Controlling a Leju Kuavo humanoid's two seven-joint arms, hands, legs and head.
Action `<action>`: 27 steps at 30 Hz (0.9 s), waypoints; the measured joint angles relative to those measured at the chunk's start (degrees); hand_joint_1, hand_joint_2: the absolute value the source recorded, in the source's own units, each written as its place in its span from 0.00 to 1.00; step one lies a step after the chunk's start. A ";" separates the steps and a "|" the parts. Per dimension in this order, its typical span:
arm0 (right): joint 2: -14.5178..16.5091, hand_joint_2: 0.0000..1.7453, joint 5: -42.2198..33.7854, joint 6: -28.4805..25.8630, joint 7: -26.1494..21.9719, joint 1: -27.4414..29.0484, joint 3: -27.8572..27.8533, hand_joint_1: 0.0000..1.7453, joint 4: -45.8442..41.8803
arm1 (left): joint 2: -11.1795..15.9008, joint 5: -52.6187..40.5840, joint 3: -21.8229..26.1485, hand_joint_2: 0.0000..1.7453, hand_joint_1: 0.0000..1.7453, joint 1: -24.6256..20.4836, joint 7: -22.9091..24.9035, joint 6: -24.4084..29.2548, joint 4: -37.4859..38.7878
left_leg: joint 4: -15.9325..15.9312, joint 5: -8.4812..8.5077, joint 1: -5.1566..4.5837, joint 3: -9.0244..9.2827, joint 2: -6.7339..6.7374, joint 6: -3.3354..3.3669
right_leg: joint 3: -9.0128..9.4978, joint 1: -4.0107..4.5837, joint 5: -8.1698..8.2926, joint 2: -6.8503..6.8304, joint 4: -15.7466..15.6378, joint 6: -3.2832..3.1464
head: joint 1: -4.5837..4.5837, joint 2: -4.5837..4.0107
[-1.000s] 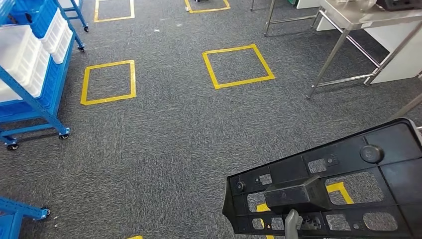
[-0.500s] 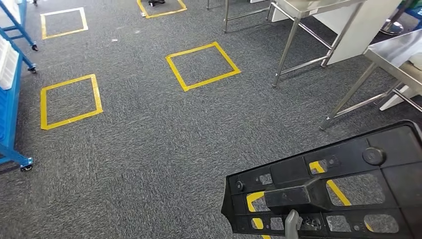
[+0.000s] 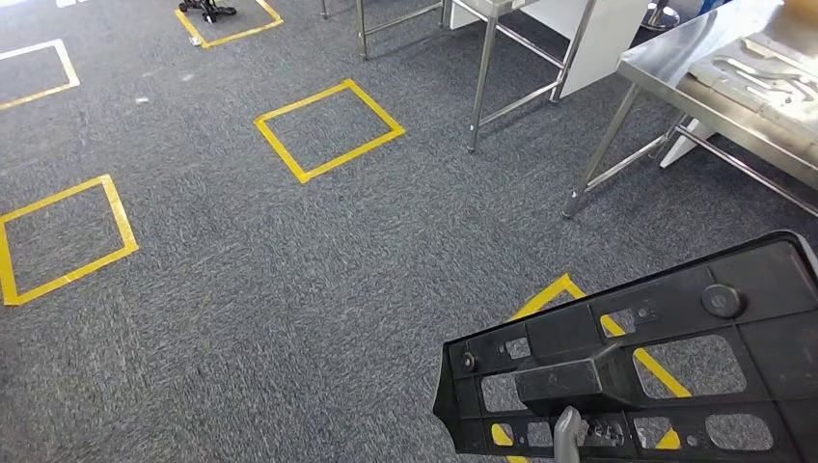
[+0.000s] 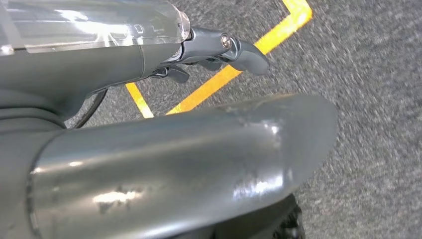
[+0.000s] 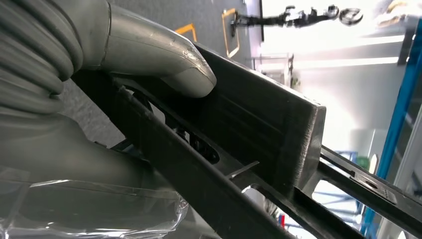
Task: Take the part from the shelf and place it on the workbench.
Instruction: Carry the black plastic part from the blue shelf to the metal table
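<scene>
Head view, part: my right hand [image 3: 567, 429] holds the black part [image 3: 666, 362] low at the right, over the grey carpet [image 3: 289, 289].
Head view, open room: bare carpet lies ahead and left, marked by yellow tape squares [image 3: 328, 130].
Head view, edges: the steel workbench [image 3: 675, 63] stands ahead at the right, its near leg well apart from the part.
Left wrist view: my left hand [image 4: 219, 50] hangs over carpet, fingers curled, holding nothing.
Right wrist view: my thumb [image 5: 164, 55] presses on the part's flat rib [image 5: 259, 124].

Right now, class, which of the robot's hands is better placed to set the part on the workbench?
The right hand: it already grips the black part, and the steel workbench stands ahead to the right. The left hand holds nothing.
</scene>
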 joint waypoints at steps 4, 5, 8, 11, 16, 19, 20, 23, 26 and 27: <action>0.04 1.00 0.10 -0.14 0.01 -0.01 0.01 1.00 0.02 | -0.03 -0.02 -0.04 0.00 0.00 -0.24 -0.04 -0.21 0.02 | 4.86 -3.42 0.46 -1.61 -4.11 -1.09 | 0.49 -0.66 0.64 2.82 -1.00 -1.39 | -0.40 0.00; 0.04 1.00 0.13 -0.15 0.02 -0.07 0.02 1.00 0.03 | -0.03 -0.03 -0.04 0.00 0.00 -0.14 -0.03 -0.23 0.02 | 8.70 -5.27 0.48 -3.47 -5.67 -1.20 | 0.49 -0.63 0.64 3.55 -1.03 -1.60 | -0.53 0.00; 0.04 1.00 0.22 -0.16 0.04 -0.09 0.02 1.00 0.18 | -0.03 -0.04 -0.04 0.00 0.00 0.22 0.07 -0.23 0.05 | 16.62 -6.89 0.49 -8.01 -6.63 -1.25 | 0.60 -0.41 0.52 6.26 -0.82 -1.82 | -0.62 0.00; 0.04 1.00 0.24 -0.16 0.04 -0.08 0.02 1.00 0.26 | -0.03 -0.03 -0.04 0.00 0.00 0.33 0.13 -0.21 0.09 | 7.78 -0.60 0.52 -5.00 -8.67 -0.61 | 0.84 -0.43 0.24 9.02 -0.37 -1.62 | -0.66 0.00; 0.04 1.00 0.25 -0.16 0.04 -0.03 0.01 1.00 0.33 | -0.05 -0.03 -0.05 0.00 0.00 0.12 0.14 -0.22 0.09 | 0.56 1.42 0.33 -2.23 -10.71 0.52 | 0.12 -0.81 0.30 12.29 -0.15 0.12 | -0.75 -0.01; 0.02 1.00 0.30 -0.30 0.03 -0.01 -0.03 1.00 0.34 | -0.22 -0.02 -0.07 0.00 0.00 0.03 0.12 -0.20 0.11 | -0.67 2.11 0.72 -1.68 -8.35 1.56 | -1.60 -0.50 -1.84 8.47 3.12 0.89 | -0.24 0.01; 0.00 1.00 0.36 -0.37 0.03 -0.06 -0.04 1.00 0.37 | -0.21 -0.02 -0.07 0.00 0.00 0.10 0.13 -0.21 0.11 | -0.80 2.14 0.63 -1.60 -7.54 1.74 | -3.21 -0.53 -3.60 6.30 6.25 1.07 | 0.02 0.01; -0.02 1.00 0.53 -0.64 0.04 -0.13 -0.07 1.00 0.55 | -0.22 -0.04 -0.07 0.00 0.00 0.37 0.28 -0.26 0.14 | -0.79 1.83 0.48 -1.51 -4.90 1.76 | -7.75 -0.92 -6.55 4.26 14.75 1.61 | 0.23 0.01; -0.02 1.00 0.59 -0.78 0.04 -0.04 -0.09 1.00 0.69 | -0.27 -0.04 -0.07 0.00 0.00 0.31 0.32 -0.30 0.28 | -0.78 1.25 0.47 -0.80 -2.61 1.33 | -3.85 -1.07 -1.64 2.46 7.25 1.61 | 0.25 0.00; -0.02 1.00 0.60 -0.77 0.05 -0.06 -0.09 1.00 0.72 | -0.30 -0.04 -0.07 0.00 0.00 0.30 0.32 -0.32 0.33 | -0.76 0.97 0.33 -0.49 -2.00 1.03 | -1.80 -0.92 -0.23 1.05 3.51 1.37 | 0.23 -0.01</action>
